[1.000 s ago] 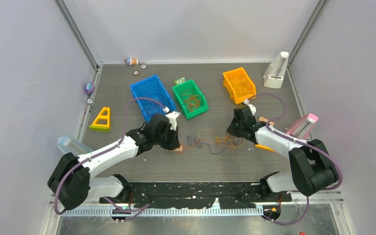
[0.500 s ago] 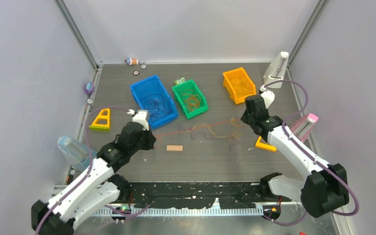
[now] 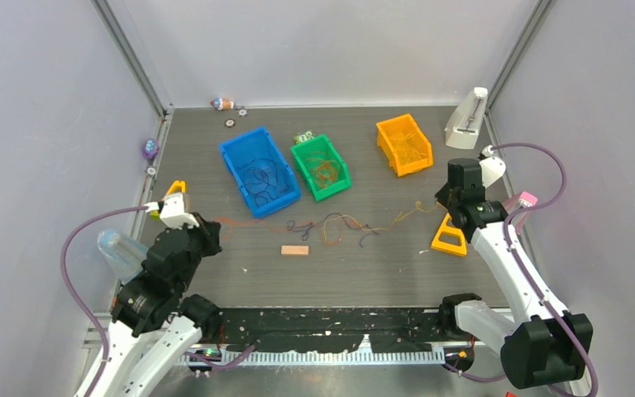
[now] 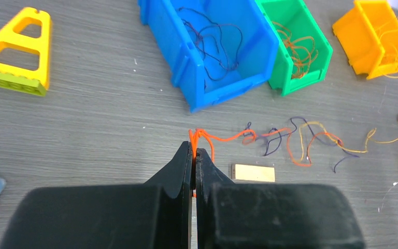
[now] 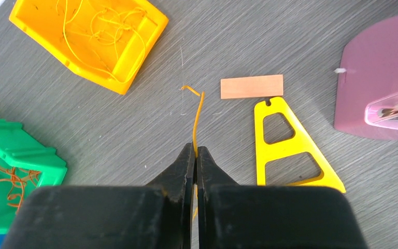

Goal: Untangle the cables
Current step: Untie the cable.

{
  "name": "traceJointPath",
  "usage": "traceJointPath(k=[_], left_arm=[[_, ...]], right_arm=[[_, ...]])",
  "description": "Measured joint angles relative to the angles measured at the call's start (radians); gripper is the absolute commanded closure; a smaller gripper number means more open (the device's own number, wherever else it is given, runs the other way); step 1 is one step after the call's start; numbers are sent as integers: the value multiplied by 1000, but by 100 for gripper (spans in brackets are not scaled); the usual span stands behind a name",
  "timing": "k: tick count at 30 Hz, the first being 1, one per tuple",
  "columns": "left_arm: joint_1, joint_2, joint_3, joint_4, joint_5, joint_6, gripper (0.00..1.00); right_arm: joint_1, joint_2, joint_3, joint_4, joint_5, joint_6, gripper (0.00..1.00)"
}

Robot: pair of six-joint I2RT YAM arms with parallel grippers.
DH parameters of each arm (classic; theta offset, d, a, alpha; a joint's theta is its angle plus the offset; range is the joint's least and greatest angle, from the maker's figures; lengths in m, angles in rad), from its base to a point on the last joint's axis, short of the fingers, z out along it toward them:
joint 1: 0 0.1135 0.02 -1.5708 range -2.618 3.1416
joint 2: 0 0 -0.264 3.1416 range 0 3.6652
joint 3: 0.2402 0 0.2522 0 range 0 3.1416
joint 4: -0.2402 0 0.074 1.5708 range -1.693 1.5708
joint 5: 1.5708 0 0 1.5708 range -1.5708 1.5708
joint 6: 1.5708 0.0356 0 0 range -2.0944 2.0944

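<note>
Two end effectors [image 4: 194,149] [image 5: 196,150] pinching cables [image 4: 249,138]; three bins [image 4: 223,88] [image 4: 300,83] [image 4: 365,58].

text: none readable | labels, brands: none readable | numbers, signs: none readable | note: small printed piece [image 3: 303,136] on the bench at the far edge of the green bin [image 3: 341,166], too small to make out

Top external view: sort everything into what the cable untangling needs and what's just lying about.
Job: cables, left gripper, right gripper, blue bin, green bin, orange bin.
Lying about: wooden block, yellow triangle, white stand, pink stand.
</note>
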Motion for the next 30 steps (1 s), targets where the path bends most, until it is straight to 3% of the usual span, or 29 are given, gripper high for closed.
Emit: traceJointPath(k=[7, 13, 18, 21, 25, 27, 30], left_arm=[[0, -55, 36, -80, -89, 8, 100], [0, -145, 77, -132, -220, 21, 100], [0, -181, 64, -97, -171, 73, 100], [0, -154, 51, -79, -106, 95, 100], [0, -43, 54, -58, -12, 151, 100], [0, 30, 56, -53, 54, 194, 100], [0, 94, 60, -55, 121, 240, 100]], right_arm=[[-5, 0, 27, -36, -15, 8, 95], [-6, 3, 302, -89, 80, -22, 95], [-8, 2, 444, -79, 39, -74, 93], [-8, -3, 414, -74, -56, -93, 90], [-5, -12, 237, -70, -160, -123, 89], [6, -3, 116, -84, -219, -149, 77], [48, 20, 13, -101, -282, -177, 45]])
